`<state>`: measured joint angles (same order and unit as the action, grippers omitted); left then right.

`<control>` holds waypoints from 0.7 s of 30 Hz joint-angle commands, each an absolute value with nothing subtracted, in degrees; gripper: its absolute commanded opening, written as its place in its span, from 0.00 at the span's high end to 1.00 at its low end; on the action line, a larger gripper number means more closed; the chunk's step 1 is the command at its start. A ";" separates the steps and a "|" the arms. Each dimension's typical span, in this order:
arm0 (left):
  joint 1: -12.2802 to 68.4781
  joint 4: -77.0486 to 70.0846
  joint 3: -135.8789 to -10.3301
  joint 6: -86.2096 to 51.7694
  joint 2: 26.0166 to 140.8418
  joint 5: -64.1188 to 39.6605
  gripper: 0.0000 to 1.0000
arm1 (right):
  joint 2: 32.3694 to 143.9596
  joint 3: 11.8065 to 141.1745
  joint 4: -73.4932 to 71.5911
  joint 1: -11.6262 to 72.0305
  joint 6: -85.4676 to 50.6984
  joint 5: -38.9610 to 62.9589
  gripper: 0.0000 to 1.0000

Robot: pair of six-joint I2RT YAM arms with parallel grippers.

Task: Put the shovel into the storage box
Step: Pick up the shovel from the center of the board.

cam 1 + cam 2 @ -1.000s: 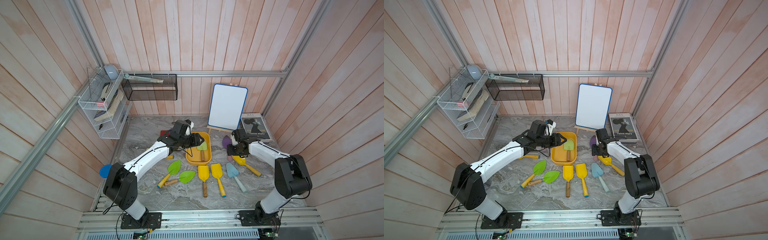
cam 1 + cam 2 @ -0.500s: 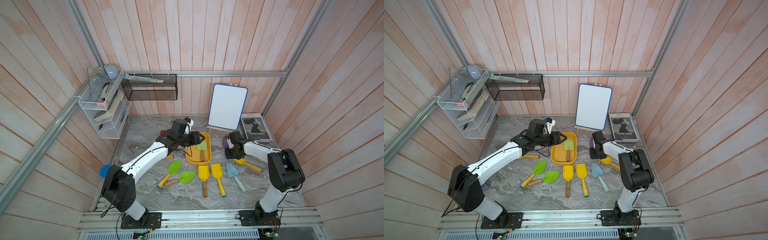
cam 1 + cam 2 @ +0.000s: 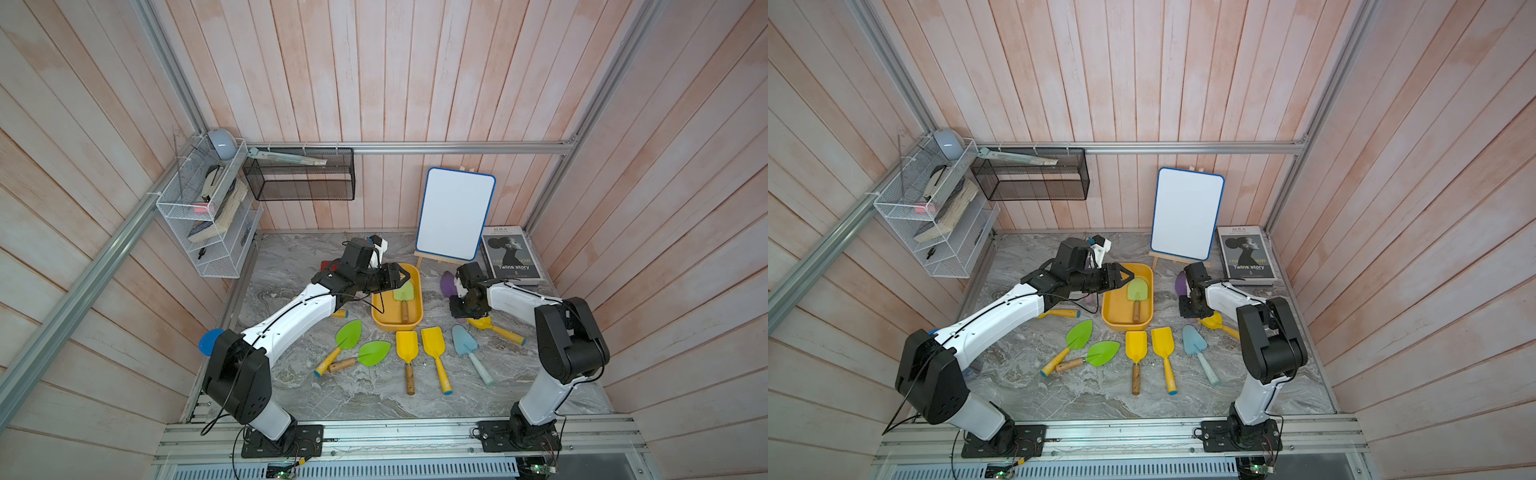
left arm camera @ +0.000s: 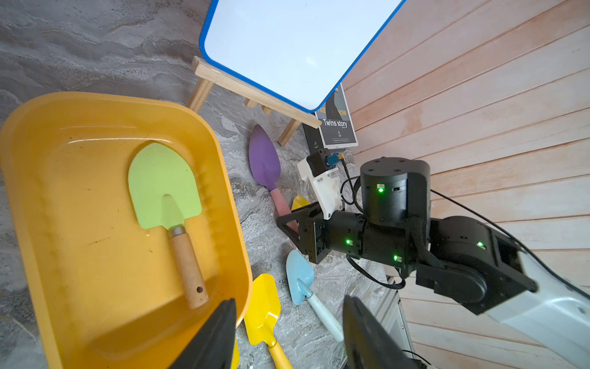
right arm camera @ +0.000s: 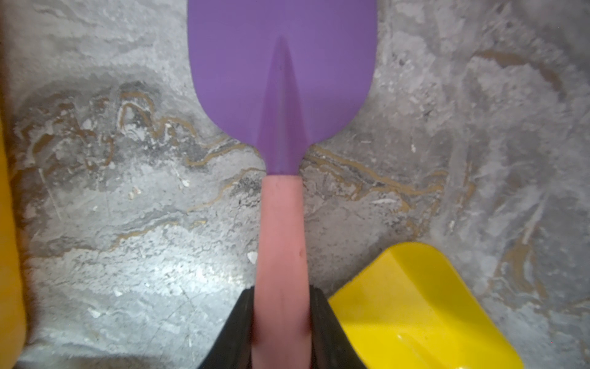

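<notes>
Notably, the two wrist views showed us right gripper point(image 5: 281, 292) clamped on purple shovel point(image 5: 281, 80), left gripper point(image 4: 289, 302) agape, empty, over storage box point(image 4: 220, 191) rim.

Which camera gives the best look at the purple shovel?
The right wrist view: the purple shovel fills it, pink handle between the fingers of the right hand. The left wrist view shows it small beside the easel; both top views show only part of its blade.

Shallow yellow-orange storage box point(image 3: 384, 309) upright on tabletop point(image 5: 127, 223); light-green shovel point(image 4: 162, 182), wooden handle, lies flat inside. Near the box: purple shovel point(image 5: 281, 64), pink handle, flat on tabletop.
</notes>
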<state>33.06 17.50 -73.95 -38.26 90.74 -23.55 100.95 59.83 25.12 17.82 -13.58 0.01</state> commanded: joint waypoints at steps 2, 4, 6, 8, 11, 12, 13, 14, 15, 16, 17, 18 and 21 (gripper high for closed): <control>33.46 16.77 -74.71 -38.34 90.58 -24.08 0.42 | 99.75 60.60 26.06 18.19 -12.91 0.37 1.00; 33.52 16.78 -74.72 -38.32 90.66 -24.17 0.42 | 98.89 60.73 26.34 18.12 -12.75 0.78 1.00; 33.71 16.71 -74.69 -38.32 90.66 -24.36 0.42 | 97.76 60.89 26.77 18.18 -12.48 1.49 1.00; 33.80 16.65 -74.66 -38.32 90.72 -24.73 0.42 | 96.25 60.91 27.17 18.18 -12.23 2.32 1.00; 33.88 16.35 -74.61 -38.47 91.13 -25.53 0.42 | 93.76 60.83 27.89 18.17 -11.80 3.94 1.00; 33.97 16.29 -74.57 -38.54 91.32 -25.77 0.42 | 93.01 60.75 28.10 18.12 -11.71 4.46 1.00; 34.04 16.19 -74.62 -38.56 91.51 -25.93 0.42 | 92.16 60.65 28.46 18.15 -11.55 5.18 1.00; 34.08 16.10 -74.54 -38.58 91.75 -26.23 0.42 | 91.27 60.43 28.78 18.15 -11.39 5.96 1.00; 34.10 16.05 -74.53 -38.67 91.96 -26.40 0.42 | 90.63 60.24 29.07 18.15 -11.21 6.73 1.00; 34.19 15.95 -74.54 -38.72 92.15 -26.44 0.42 | 89.84 59.93 29.47 18.19 -11.01 7.68 1.00; 34.23 15.82 -74.53 -38.76 92.43 -26.66 0.42 | 89.14 59.59 29.81 18.19 -10.79 8.67 1.00; 34.27 15.58 -74.53 -38.85 92.59 -26.87 0.42 | 88.63 59.25 30.10 18.20 -10.49 9.79 1.00; 34.41 14.40 -74.58 -38.86 93.37 -27.61 0.42 | 86.77 58.13 31.31 18.98 -9.85 11.23 1.00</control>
<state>34.06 16.56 -73.95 -38.74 92.07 -25.96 88.62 59.40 28.69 18.06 -11.29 7.90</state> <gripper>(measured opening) 0.583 0.289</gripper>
